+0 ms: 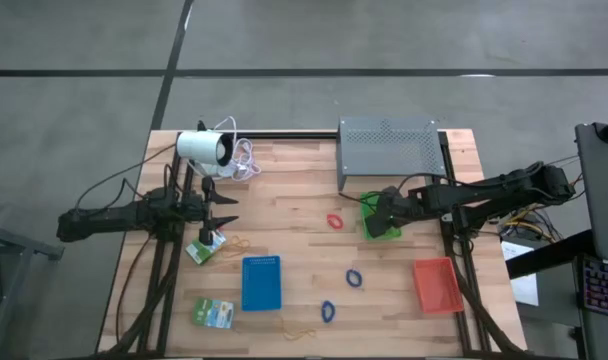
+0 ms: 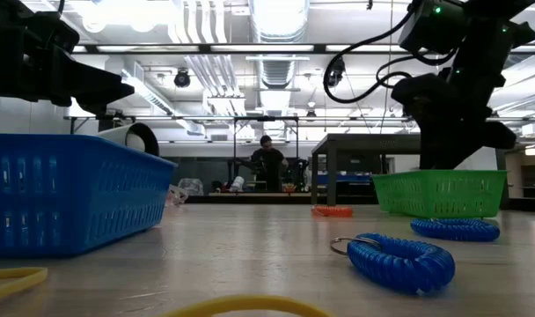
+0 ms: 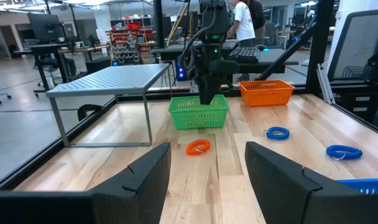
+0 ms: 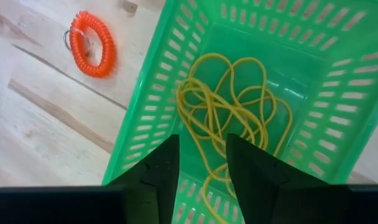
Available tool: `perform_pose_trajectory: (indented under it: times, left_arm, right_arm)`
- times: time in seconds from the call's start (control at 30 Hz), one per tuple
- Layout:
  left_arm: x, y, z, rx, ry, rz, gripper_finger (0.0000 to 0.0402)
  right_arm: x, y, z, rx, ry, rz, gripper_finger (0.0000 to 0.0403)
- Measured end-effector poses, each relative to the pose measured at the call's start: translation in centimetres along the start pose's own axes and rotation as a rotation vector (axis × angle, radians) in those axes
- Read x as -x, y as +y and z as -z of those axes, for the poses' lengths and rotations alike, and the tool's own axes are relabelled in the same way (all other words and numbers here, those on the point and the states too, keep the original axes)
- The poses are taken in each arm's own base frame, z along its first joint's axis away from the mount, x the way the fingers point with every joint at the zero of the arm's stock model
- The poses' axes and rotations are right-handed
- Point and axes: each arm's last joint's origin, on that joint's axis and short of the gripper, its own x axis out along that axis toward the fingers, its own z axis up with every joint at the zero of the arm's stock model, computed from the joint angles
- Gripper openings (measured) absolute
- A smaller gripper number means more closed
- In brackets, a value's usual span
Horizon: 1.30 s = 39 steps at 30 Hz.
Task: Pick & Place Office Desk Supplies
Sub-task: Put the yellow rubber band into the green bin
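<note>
My right gripper (image 1: 381,215) hangs open over the green tray (image 1: 392,232), fingers pointing down into it. In the right wrist view several tan-yellow rubber bands (image 4: 229,106) lie tangled on the tray's floor beneath the gripper (image 4: 202,171), which is not gripping them. A red coil loop (image 1: 335,220) rests on the table just left of the tray. My left gripper (image 1: 227,210) is open above the table's left part, with a green-and-white packet (image 1: 206,248) lying flat just near of it. Two blue coil loops (image 1: 355,277) (image 1: 328,311) lie near the table's middle.
A blue tray (image 1: 261,282) and an orange-red tray (image 1: 436,285) sit toward the near edge. A second packet (image 1: 213,313) and loose rubber bands (image 1: 299,333) (image 1: 239,243) lie near the blue tray. The grey perforated stand (image 1: 388,150) and white cylinder (image 1: 204,147) stand at the far edge.
</note>
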Motion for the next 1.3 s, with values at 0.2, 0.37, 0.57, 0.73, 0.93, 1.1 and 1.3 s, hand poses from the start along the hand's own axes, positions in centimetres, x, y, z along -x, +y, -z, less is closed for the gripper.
perform_pose_trajectory:
  times: [0.2, 0.37, 0.57, 0.73, 0.93, 1.1, 1.3]
  left_arm:
    - [0.0, 0.0, 0.0, 0.000, 0.000, 0.000, 0.0212]
    - [0.0, 0.0, 0.0, 0.000, 0.000, 0.000, 0.0212]
    - [0.0, 0.0, 0.0, 0.000, 0.000, 0.000, 0.0212]
    - [0.0, 0.0, 0.0, 0.000, 0.000, 0.000, 0.0212]
    - [0.0, 0.0, 0.0, 0.000, 0.000, 0.000, 0.0212]
    - [0.0, 0.0, 0.0, 0.000, 0.000, 0.000, 0.0212]
    - [0.0, 0.0, 0.0, 0.000, 0.000, 0.000, 0.0212]
  right_arm:
    - [0.0, 0.0, 0.0, 0.017, -0.005, -0.001, 0.0139]
    - [0.7, 0.0, -0.1, 0.024, -0.021, -0.038, 0.0135]
    - [2.2, -0.1, -0.3, 0.011, -0.054, -0.115, 0.0134]
    - [3.8, -0.4, -0.3, 0.006, -0.085, -0.193, 0.0137]
    - [5.4, -0.1, 0.3, 0.108, -0.118, -0.306, 0.0137]
    - [6.8, 0.9, 0.8, 0.187, -0.215, -0.341, 0.0137]
    - [8.3, 3.5, 2.3, 0.308, -0.466, -0.338, 0.0137]
